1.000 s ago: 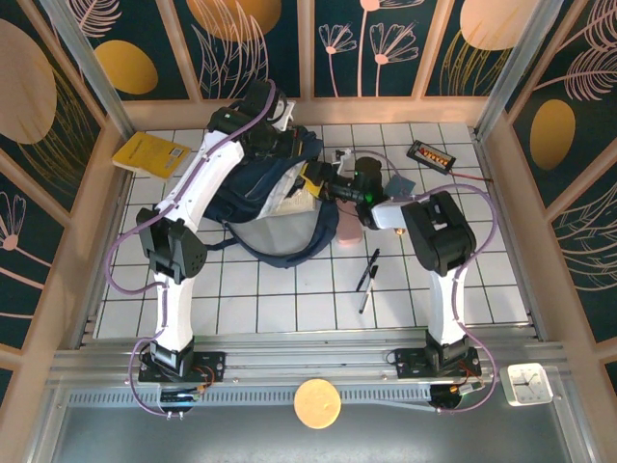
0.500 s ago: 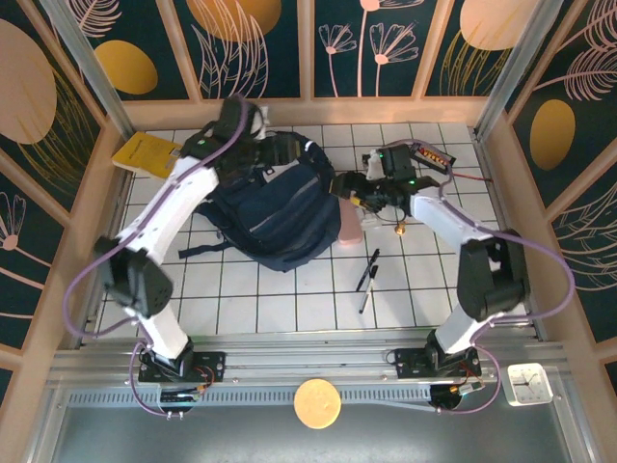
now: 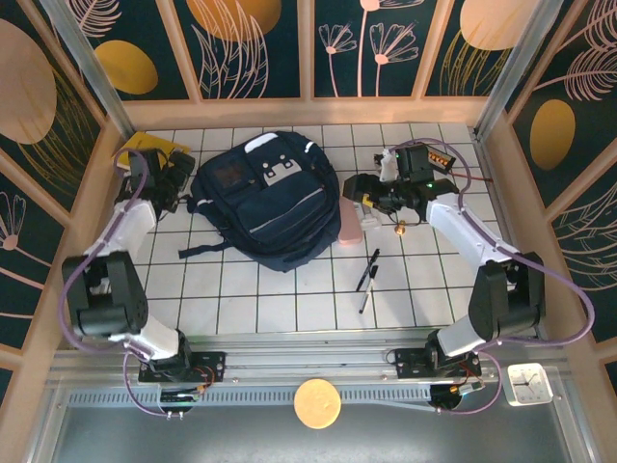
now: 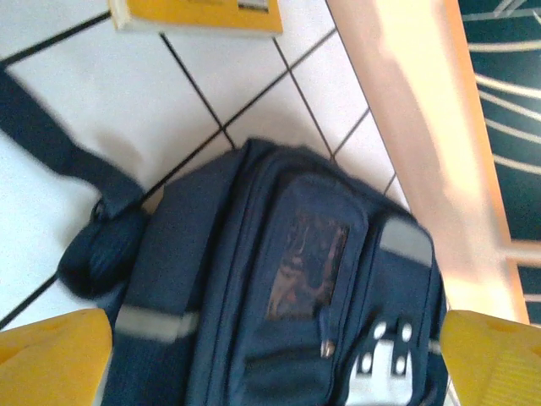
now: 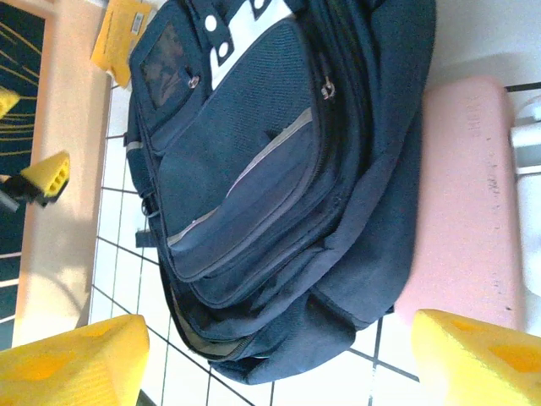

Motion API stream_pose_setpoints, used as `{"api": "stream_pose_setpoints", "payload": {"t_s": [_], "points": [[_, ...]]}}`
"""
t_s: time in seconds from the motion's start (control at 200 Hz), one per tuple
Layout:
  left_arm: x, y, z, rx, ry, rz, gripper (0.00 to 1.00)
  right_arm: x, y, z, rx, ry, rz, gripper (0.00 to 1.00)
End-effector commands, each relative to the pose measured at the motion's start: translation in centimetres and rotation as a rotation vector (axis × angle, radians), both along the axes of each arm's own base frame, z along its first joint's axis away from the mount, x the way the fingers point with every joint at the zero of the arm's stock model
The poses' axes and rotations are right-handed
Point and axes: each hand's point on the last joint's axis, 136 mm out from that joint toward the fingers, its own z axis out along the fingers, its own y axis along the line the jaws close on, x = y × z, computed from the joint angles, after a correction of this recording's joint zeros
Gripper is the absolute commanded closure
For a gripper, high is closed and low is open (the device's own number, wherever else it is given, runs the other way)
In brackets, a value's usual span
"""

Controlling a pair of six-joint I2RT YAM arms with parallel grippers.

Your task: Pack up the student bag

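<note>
Finding the student bag [image 3: 265,203] lying front-up on the tiles left of centre, reading its long axis as running far-to-near, patched top facing the back wall, seeing left gripper [image 4: 275,355] and right gripper [image 5: 275,359] flanking it, both gaping wide, holding nothing.

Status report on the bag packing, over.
Left gripper open, empty. Right gripper open, empty. Student bag lying front-up between them. Pink case against its side.

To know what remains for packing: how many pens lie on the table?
2. One pen lies on the tiles right of the student bag, in front of the pink case; the other pen lies beside it, slightly nearer the robot. Others may hide under the bag.
</note>
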Motion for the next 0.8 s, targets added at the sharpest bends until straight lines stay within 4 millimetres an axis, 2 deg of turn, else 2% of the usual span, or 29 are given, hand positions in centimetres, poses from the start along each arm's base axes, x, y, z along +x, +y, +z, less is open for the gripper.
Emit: {"api": "stream_pose_setpoints", "payload": {"t_s": [0.0, 0.03, 0.17, 0.27, 0.44, 0.55, 0.796], "points": [[3.8, 3.4, 1.5, -0.014, -0.063, 0.087, 0.01, 0.2, 1.2, 0.1, 0.049, -0.008, 0.038, 0.19], [4.6, 4.2, 0.1, -0.018, -0.026, 0.096, 0.01, 0.2, 1.2, 0.1, 0.054, -0.012, 0.041, 0.19], [7.8, 7.0, -1.9, 0.075, 0.096, 0.106, 0.01, 0.7, 1.3, 0.0, 0.071, -0.015, 0.050, 0.19], [9.4, 8.0, -3.9, 0.105, 0.180, 0.096, 0.01, 1.2, 1.1, -0.1, 0.088, -0.010, 0.041, 0.19], [11.7, 9.2, -7.2, 0.091, 0.225, 0.102, 0.06, 1.7, 1.3, -0.2, 0.097, 0.001, 0.044, 0.20], [12.2, 9.9, -9.1, 0.089, 0.272, 0.112, 0.06, 2.0, 1.1, -0.5, 0.090, 0.010, 0.045, 0.20], [11.2, 10.7, -11.5, 0.077, 0.318, 0.137, 0.06, 2.7, 1.1, -1.3, 0.093, 0.034, 0.034, 0.20]]}}
